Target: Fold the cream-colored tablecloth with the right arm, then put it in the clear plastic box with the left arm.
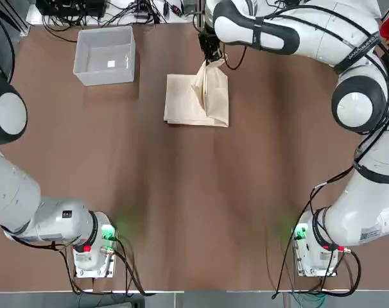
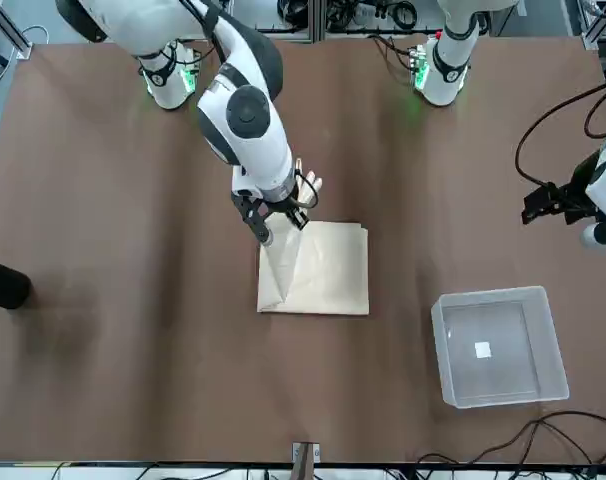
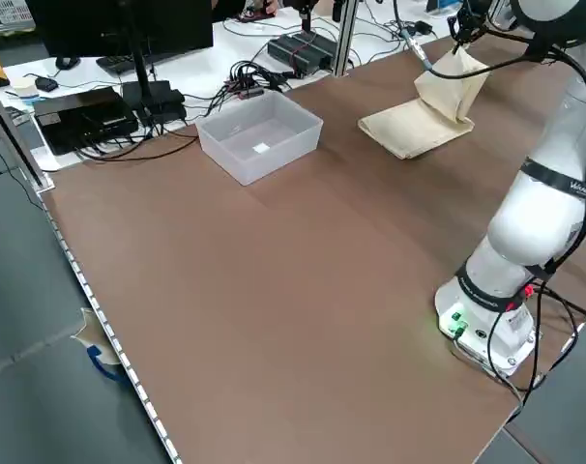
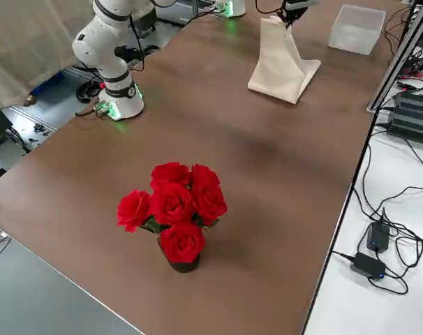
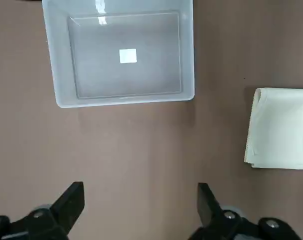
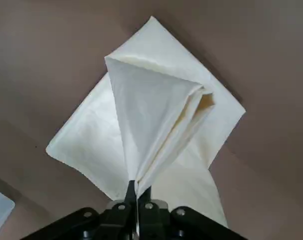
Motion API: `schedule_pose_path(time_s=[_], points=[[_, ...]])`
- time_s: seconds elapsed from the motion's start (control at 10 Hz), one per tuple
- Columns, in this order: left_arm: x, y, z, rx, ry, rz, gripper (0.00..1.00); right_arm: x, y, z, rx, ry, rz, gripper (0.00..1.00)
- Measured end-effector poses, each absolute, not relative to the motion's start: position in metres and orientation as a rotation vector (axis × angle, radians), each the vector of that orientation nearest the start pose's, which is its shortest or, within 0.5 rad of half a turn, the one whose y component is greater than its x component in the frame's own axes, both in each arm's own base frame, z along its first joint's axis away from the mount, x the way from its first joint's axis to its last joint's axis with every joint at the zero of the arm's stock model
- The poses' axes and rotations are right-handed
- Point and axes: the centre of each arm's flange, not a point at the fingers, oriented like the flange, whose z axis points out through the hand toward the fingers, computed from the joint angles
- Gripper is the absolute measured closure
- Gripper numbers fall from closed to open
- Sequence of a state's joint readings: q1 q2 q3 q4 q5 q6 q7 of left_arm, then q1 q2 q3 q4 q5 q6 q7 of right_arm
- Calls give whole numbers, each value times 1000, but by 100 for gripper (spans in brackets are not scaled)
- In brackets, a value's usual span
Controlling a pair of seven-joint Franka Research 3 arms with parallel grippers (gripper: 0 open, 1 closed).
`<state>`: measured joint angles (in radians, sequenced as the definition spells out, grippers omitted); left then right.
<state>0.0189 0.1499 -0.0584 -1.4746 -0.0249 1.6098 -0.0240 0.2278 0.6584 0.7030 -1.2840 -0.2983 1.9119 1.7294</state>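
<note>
Cream, layered fabric cloth (image 1: 188,102) spreads from my right pincer (image 6: 137,192), closed on its gathered corner, back toward the robot's bases, so I judge the fold must travel that way from this nearer arm.

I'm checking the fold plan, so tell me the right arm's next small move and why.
Probably carry the pinched corner across and lower it: the right gripper grips the cream-colored tablecloth in a raised peak, while the rest lies flat.
</note>
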Motion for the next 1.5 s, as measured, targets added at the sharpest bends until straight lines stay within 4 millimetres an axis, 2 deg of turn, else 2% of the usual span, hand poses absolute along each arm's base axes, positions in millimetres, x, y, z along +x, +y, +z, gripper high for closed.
schedule_pose_path(time_s=[0.8, 1.2, 1.5], points=[[603, -20, 591, -3174, 10, 9, 0, 555, 489, 403, -2729, 1198, 43, 97], [603, -19, 592, -3174, 15, 8, 0, 549, 505, 374, -2737, 1186, 4, 97], [603, -21, 592, -3195, 14, 9, 0, 545, 512, 365, -2746, 1176, 2, 95]])
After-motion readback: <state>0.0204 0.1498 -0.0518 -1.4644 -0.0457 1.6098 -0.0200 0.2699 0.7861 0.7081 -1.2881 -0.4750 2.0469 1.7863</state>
